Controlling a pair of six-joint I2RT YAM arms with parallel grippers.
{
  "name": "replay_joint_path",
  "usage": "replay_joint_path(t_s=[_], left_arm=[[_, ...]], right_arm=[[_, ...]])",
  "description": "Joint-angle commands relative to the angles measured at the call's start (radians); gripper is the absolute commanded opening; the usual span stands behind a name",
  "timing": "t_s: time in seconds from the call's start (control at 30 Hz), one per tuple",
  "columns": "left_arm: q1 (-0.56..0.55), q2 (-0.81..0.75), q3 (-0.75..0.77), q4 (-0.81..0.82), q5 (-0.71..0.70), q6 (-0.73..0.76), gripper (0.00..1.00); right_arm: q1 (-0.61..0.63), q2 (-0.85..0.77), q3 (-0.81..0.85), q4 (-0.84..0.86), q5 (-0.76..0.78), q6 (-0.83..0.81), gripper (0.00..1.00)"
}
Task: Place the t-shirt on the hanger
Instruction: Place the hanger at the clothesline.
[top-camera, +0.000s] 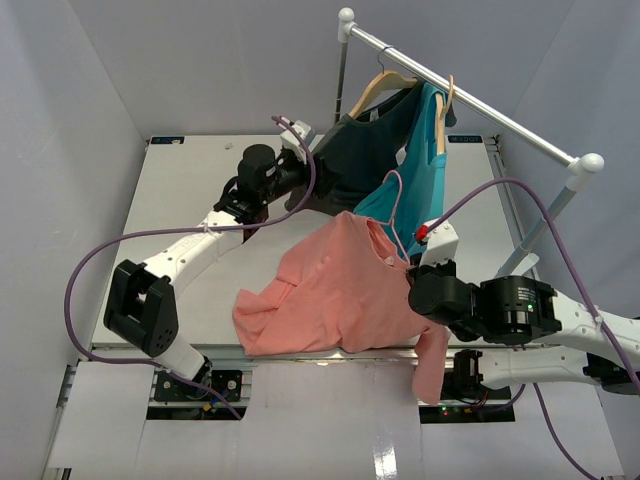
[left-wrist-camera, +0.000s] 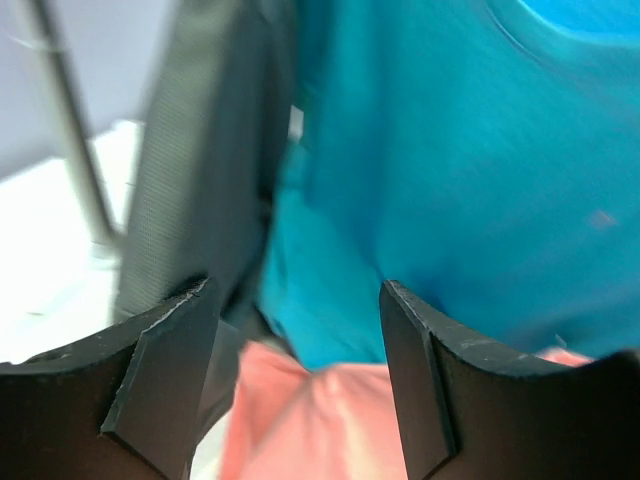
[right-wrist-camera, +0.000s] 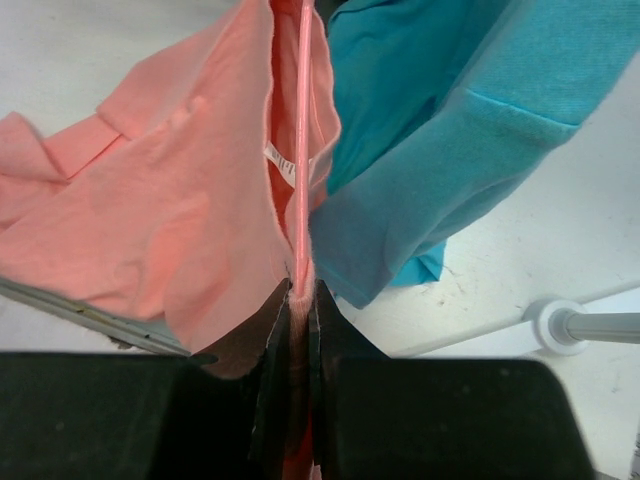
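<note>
The salmon t-shirt (top-camera: 325, 290) is draped over the table's near middle, with one part hanging over the front edge. The pale-pink hanger's hook (top-camera: 398, 200) rises from its collar. My right gripper (top-camera: 418, 272) is at the shirt's right shoulder. In the right wrist view it (right-wrist-camera: 300, 295) is shut on the hanger rod (right-wrist-camera: 302, 150), with t-shirt cloth (right-wrist-camera: 170, 200) around the rod. My left gripper (left-wrist-camera: 297, 300) is open and empty, held above the shirt's far edge (left-wrist-camera: 310, 420) and facing the hanging shirts. In the top view it (top-camera: 300, 180) sits against the dark grey shirt.
A clothes rack rail (top-camera: 470, 95) crosses the back right, and its foot (right-wrist-camera: 558, 325) stands on the table. A teal shirt (top-camera: 425, 170) and a dark grey shirt (top-camera: 360, 150) hang from it on wooden hangers (top-camera: 385, 82), reaching down to the t-shirt.
</note>
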Motion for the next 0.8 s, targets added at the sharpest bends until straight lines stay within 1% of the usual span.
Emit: replay_joint_path(t_s=[0.0,0.17,0.23,0.33,0.4,0.5,0.67,0.77], left_arm=[[0.011,-0.014,0.062,-0.031,-0.144,0.050,0.76],[0.012,-0.077,-0.009,0.004,-0.132,0.032,0.78],[0.012,-0.113,-0.035,0.003,-0.112,0.009,0.78],[0.012,-0.175,-0.078,-0.013,-0.055,-0.018,0.79],[0.012,-0.209,-0.105,-0.028,0.001,-0.041,0.81],[0.011,-0.248,-0.128,-0.078,0.061,-0.063,0.81],[0.011,-0.336,-0.163,-0.117,0.056,-0.071,0.82],[0.009,-0.377,-0.141,-0.194,0.027,-0.062,0.82]], right_arm=[[0.000,0.032,0.082,-0.066,0.162,0.089,0.08],[-0.014,0.154,0.147,-0.062,0.292,0.080,0.08],[-0.054,0.223,0.217,-0.062,0.308,0.073,0.08],[-0.127,0.340,0.375,-0.065,0.313,0.049,0.08],[-0.161,0.427,0.441,-0.059,0.311,0.031,0.08],[-0.184,0.491,0.499,-0.039,0.320,-0.005,0.08],[-0.242,0.598,0.617,-0.035,0.314,-0.032,0.08],[-0.279,0.641,0.684,-0.035,0.301,-0.064,0.08]])
